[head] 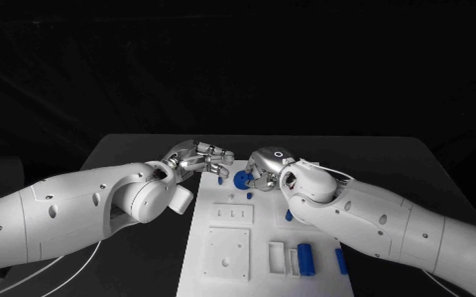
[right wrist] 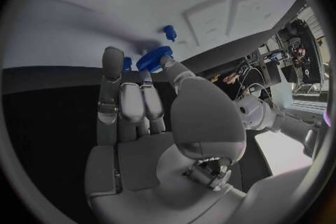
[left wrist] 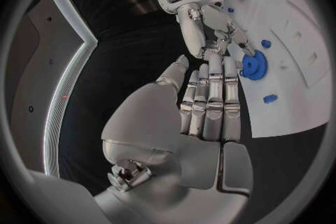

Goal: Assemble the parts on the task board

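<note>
The task board (head: 230, 256) lies before me; a blue peg (head: 307, 257) rests in a slot near its close edge. My right hand (right wrist: 150, 123) pinches the blue gear (right wrist: 154, 60) at the far edge. My left hand (head: 203, 158) hovers beside it, fingers extended, empty.

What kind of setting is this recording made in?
Probably a robotics lab test bench: a black table against a dark backdrop, a white task board with blue parts such as a gear, and cabled equipment nearby.
</note>
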Available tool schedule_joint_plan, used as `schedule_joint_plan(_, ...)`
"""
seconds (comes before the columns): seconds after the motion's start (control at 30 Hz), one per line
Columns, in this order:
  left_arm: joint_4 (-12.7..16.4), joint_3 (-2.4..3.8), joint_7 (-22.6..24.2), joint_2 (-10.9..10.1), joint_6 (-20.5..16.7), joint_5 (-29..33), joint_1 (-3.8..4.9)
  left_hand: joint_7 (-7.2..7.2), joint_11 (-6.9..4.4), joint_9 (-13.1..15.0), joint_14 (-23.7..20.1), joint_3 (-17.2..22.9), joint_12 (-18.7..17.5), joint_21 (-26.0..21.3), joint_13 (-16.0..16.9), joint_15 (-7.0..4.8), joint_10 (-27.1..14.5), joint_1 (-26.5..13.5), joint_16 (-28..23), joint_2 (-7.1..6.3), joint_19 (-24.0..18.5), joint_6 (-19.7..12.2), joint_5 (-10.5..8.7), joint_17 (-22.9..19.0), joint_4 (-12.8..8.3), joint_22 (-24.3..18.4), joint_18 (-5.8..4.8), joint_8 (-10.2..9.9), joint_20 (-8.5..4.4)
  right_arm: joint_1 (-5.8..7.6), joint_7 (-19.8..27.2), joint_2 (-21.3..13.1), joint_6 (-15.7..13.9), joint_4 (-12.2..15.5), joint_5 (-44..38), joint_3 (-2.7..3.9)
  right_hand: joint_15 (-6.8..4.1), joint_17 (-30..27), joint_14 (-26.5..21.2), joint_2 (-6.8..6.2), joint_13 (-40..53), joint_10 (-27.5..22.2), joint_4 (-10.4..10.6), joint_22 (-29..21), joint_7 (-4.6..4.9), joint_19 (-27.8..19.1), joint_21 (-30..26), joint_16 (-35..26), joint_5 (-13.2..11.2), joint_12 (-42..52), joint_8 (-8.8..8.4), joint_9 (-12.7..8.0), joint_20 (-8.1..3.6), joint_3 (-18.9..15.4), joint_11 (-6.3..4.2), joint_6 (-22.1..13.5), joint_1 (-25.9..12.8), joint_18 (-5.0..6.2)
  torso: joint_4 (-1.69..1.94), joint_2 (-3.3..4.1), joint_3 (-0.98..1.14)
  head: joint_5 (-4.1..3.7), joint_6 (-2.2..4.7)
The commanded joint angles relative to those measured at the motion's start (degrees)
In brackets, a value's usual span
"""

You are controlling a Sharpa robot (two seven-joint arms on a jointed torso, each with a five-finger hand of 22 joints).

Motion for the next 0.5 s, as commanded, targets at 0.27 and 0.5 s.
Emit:
schedule_joint_plan(0.27, 0.19, 0.06, 0.4, 0.22, 0.37, -0.13, 0.09, 0.03, 0.07, -0.09, 0.44, -0.29, -0.12, -0.4, 0.0, 0.14, -0.35, -0.07, -0.39, -0.2, 0.49, -0.38, -0.41, 0.04, -0.06, -0.16, -0.2, 0.05, 0.08, -0.18, -2.72, 1.19, -1.82, -2.22, -1.77, -0.53, 0.13, -0.44, -0.08, -1.04, -0.59, -0.42, -0.36, 0.11, 0.35, 1.66, -0.77, -0.62, -0.37, -0.91, 0.26, -0.05, 0.22, 0.49, 0.08, -0.95, -0.01, 0.59, -0.05, -0.01, 0.08, -0.08, 0.15)
schedule_joint_plan(0.5, 0.16, 0.06, 0.38, 0.21, 0.43, -0.13, 0.1, 0.03, 0.07, -0.09, 0.44, -0.29, -0.12, -0.4, 0.0, 0.14, -0.35, -0.07, -0.39, -0.2, 0.49, -0.38, -0.41, 0.04, -0.06, -0.16, -0.2, 0.05, 0.08, -0.3, -5.22, 1.19, -3.26, -2.41, -2.4, -0.66, 0.16, -0.52, -0.05, -1.35, -0.86, -0.52, -0.27, 0.21, 0.36, 1.78, -1.08, -0.76, -0.56, -1.1, 0.28, -0.04, 0.26, 1.15, 0.06, -1.0, -0.08, 0.63, -0.09, -0.05, 0.07, -0.28, 0.18)
